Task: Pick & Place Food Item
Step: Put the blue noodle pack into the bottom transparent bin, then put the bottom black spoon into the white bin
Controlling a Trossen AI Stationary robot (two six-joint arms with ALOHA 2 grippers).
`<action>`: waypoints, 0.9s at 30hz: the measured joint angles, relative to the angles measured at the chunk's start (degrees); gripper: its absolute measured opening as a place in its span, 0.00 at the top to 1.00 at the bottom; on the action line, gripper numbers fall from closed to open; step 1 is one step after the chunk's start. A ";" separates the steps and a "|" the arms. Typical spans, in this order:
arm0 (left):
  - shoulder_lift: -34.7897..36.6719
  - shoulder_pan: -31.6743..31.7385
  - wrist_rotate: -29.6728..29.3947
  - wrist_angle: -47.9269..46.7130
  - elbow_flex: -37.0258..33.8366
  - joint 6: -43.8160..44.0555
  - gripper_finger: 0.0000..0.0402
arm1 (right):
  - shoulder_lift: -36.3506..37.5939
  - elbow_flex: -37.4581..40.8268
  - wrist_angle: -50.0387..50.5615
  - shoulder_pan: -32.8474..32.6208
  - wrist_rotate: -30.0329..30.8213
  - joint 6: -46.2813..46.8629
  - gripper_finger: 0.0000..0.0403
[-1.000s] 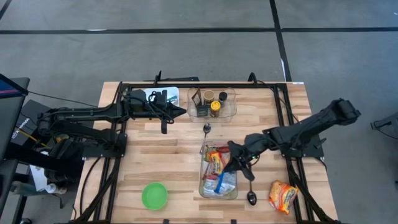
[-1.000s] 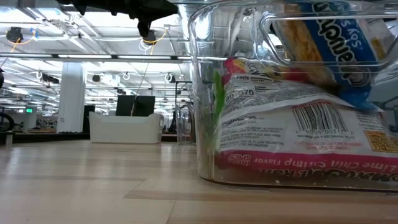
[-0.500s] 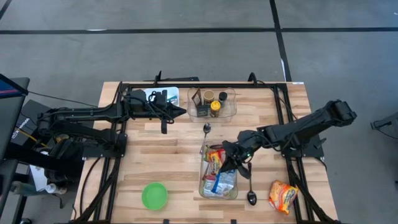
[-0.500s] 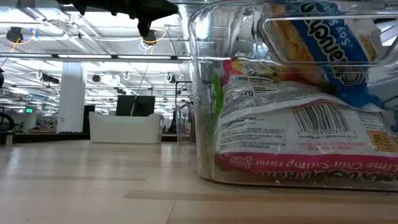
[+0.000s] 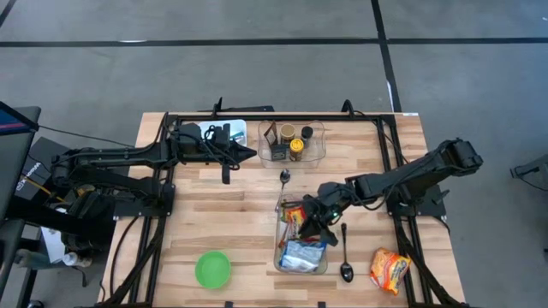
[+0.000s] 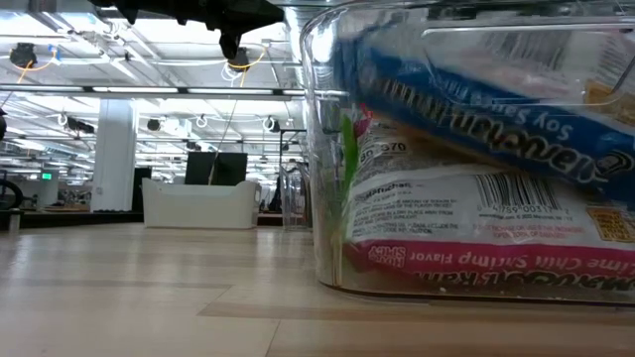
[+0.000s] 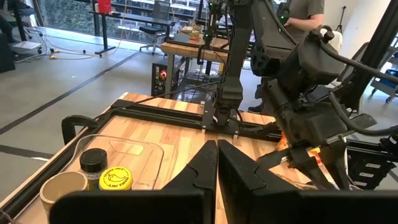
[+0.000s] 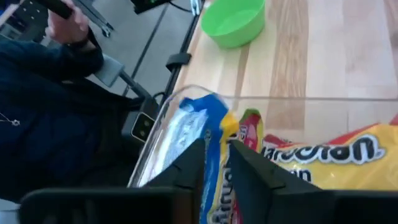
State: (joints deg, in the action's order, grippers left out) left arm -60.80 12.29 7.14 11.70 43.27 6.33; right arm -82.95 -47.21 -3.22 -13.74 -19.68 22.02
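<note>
High view: two arms, two clear bins, two spoons, one green bowl (image 5: 213, 269), one loose orange noodle packet (image 5: 390, 269) on the bench (image 5: 231, 214) near its right front corner. Right gripper (image 5: 312, 229) is over the front clear bin (image 5: 300, 235), jaws nearly together around the edge of a blue noodle packet (image 5: 301, 253) that sits at the front end of that bin on top of the other packets; its long axis runs roughly across the bin, slightly tilted. A yellow-and-red packet (image 5: 295, 218) lies behind it in the same bin. One spoon (image 5: 345, 257) lies just right of the bin, bowl toward the front edge; the other spoon (image 5: 284, 178) lies between the two bins. Rear bin (image 5: 292, 144) holds several small jars and cups, count unclear. Left gripper (image 5: 227, 152) is parked at the rear left, jaws fully closed, holding nothing. Low view: bin wall (image 6: 327, 149) fills the right side; the blue packet (image 6: 486, 109) slopes across the top of a shrimp-flavour packet (image 6: 476, 213), its lettering upside down. Left wrist view: closed fingers (image 7: 202, 168), rear bin with three jars visible, right arm beyond. Right wrist view: fingers (image 8: 186, 168) straddle the blue packet's edge (image 8: 214, 134), narrow gap; green bowl (image 8: 236, 22) beyond; a person in a dark sleeve (image 8: 56, 81) stands past the bench edge.
</note>
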 joint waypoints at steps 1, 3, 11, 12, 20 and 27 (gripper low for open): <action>0.00 0.00 0.00 0.00 0.00 0.02 0.98 | 0.02 -0.01 -0.28 0.00 0.00 0.02 0.80; 0.00 -0.01 0.00 -0.02 0.00 0.01 0.98 | 0.19 -0.01 -0.29 0.13 0.00 -0.02 0.76; 0.00 -0.01 0.00 -0.02 0.00 0.01 0.98 | 3.17 -0.01 -0.24 0.20 0.00 -0.07 0.70; 0.00 -0.02 0.00 -0.02 0.00 0.01 0.98 | 3.67 -0.01 -0.09 0.20 0.00 -0.07 0.70; 0.00 0.00 0.00 -0.02 0.00 0.00 0.98 | 7.18 -0.01 2.58 -0.13 0.06 0.06 0.75; 0.00 -0.01 0.00 -0.04 0.00 0.02 0.98 | 9.35 -0.01 7.41 -2.10 0.69 0.03 0.88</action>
State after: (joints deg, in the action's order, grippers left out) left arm -60.80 12.28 7.14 11.66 43.27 6.35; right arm -73.60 -47.22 4.19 -15.84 -18.99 22.05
